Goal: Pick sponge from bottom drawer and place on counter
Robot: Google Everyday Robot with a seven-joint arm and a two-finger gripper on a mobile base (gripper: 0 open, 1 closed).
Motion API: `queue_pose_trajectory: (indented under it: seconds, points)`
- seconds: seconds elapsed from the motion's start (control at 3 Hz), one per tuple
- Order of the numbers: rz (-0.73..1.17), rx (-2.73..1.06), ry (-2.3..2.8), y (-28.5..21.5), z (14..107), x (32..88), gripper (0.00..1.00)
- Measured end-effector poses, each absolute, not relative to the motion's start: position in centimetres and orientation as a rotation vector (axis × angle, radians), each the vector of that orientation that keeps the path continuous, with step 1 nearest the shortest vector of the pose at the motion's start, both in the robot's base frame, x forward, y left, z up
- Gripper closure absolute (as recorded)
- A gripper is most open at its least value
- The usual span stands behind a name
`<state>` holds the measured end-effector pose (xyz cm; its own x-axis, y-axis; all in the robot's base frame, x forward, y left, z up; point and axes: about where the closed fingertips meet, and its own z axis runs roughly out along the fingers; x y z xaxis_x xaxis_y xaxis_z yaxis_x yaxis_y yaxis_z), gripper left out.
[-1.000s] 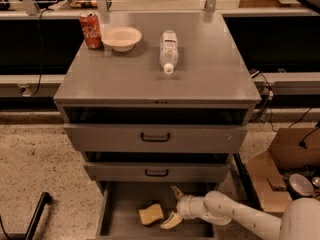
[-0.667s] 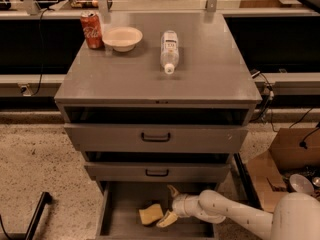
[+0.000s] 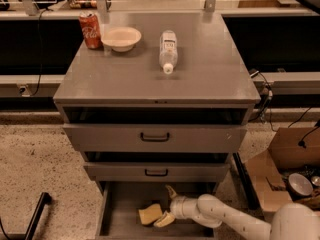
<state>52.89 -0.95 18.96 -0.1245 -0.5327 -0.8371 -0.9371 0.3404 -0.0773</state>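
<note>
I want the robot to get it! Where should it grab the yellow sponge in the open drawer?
Probably across the middle of the sponge, coming from the picture's right, where the open end effector sits in the bottom drawer. The sponge lies flat, so the fingers can close on its sides.

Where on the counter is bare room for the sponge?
The counter is bare across its front half and right of the bottle. The can and bowl crowd the back-left corner. The hand is in the bottom drawer, by the sponge.
</note>
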Motion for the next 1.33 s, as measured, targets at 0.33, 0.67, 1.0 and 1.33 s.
queue_pose_trajectory:
  seconds: [0.33, 0.67, 1.0, 1.33]
  points:
    - [0.648, -1.265, 1.750, -1.2, 17.7, 53.1, 0.00]
    - [0.679, -1.269, 1.744, -0.9, 16.1, 53.3, 0.00]
    - [0.696, -1.300, 1.783, -0.2, 15.3, 53.4, 0.00]
    - [0.713, -1.312, 1.807, 0.4, 14.9, 53.1, 0.00]
